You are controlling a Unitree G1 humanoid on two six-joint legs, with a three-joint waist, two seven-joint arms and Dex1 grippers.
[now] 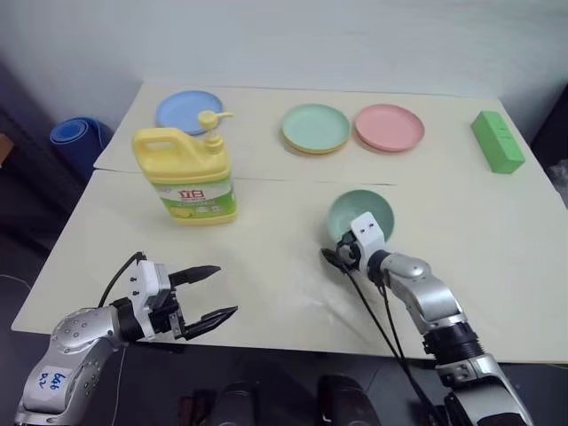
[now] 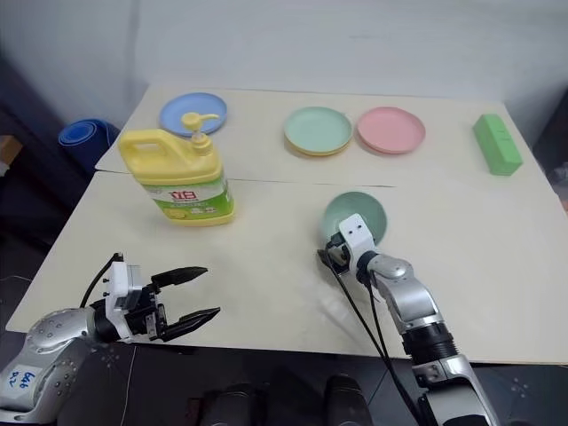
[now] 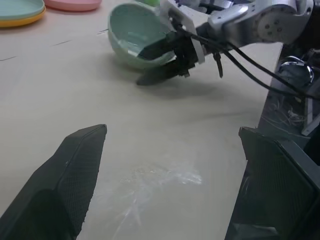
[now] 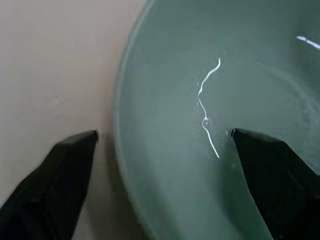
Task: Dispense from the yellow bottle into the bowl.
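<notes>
- right gripper [image 4: 162, 137] open, fingers straddling near rim of the bowl [image 1: 360, 215], frame centre-right
- left gripper [image 1: 213, 293] open, empty, lower left
- yellow bottle [image 1: 185, 176] upright, upper left of table [image 1: 266, 257]

Bare table [image 1: 275, 257] lies between yellow bottle [image 1: 185, 175] and bowl [image 1: 359, 214]; nothing stands between.

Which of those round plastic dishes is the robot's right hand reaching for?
The small, deep mint-green plastic bowl, tipped at the right gripper; one finger is inside its rim. The flat blue, green and pink plates lie farther back.
</notes>
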